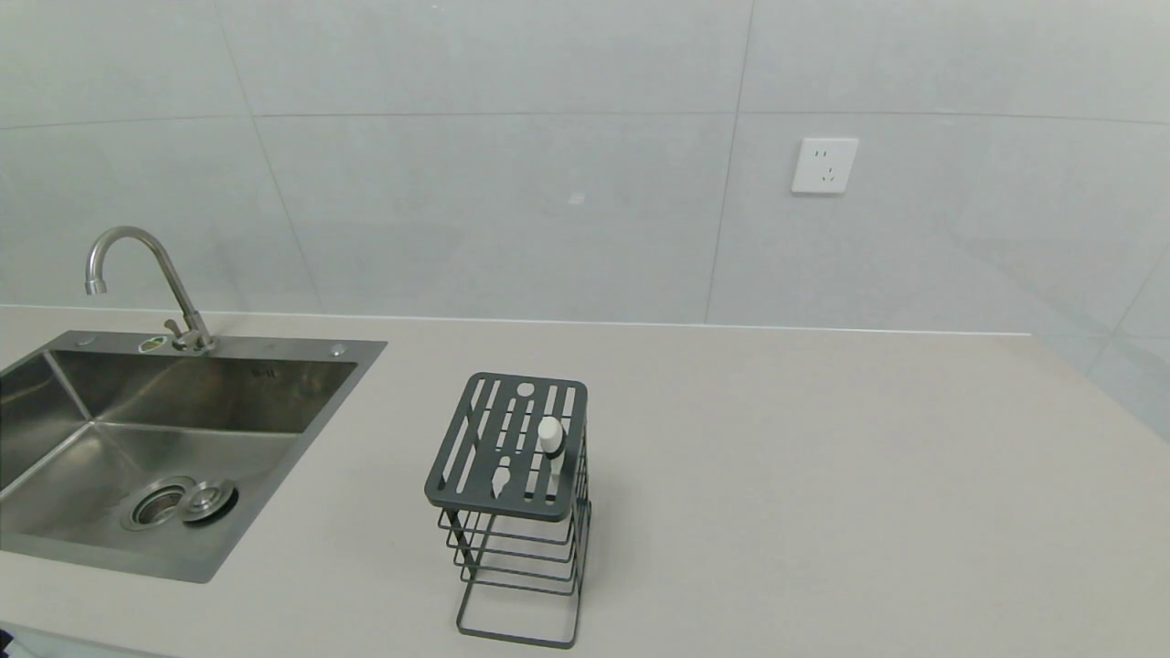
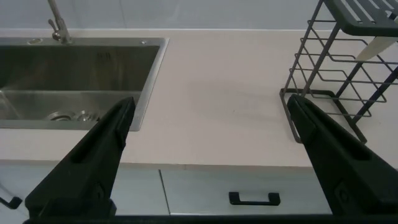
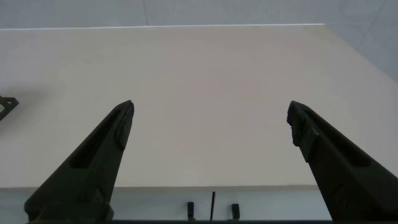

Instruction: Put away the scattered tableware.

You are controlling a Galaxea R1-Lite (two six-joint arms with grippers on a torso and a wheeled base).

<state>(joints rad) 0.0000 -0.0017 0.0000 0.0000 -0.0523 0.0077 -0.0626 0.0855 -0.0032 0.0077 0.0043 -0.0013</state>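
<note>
**Q:** Where did the sink (image 1: 210,393) lie?
**A:** It was set into the counter (image 1: 823,475) at the left end. The tap (image 1: 174,288) stood behind the basin, and the drain (image 1: 160,505) lay in its floor.

**Q:** And the rack (image 1: 498,507)?
**A:** It stood on the counter to the right of the sink, apart from it and near the front edge. A utensil (image 1: 549,435) stood upright in a slot on its right side.

**Q:** What was behind?
**A:** The wall (image 1: 512,210), with a socket (image 1: 824,165) above and to the right of the rack.
</note>
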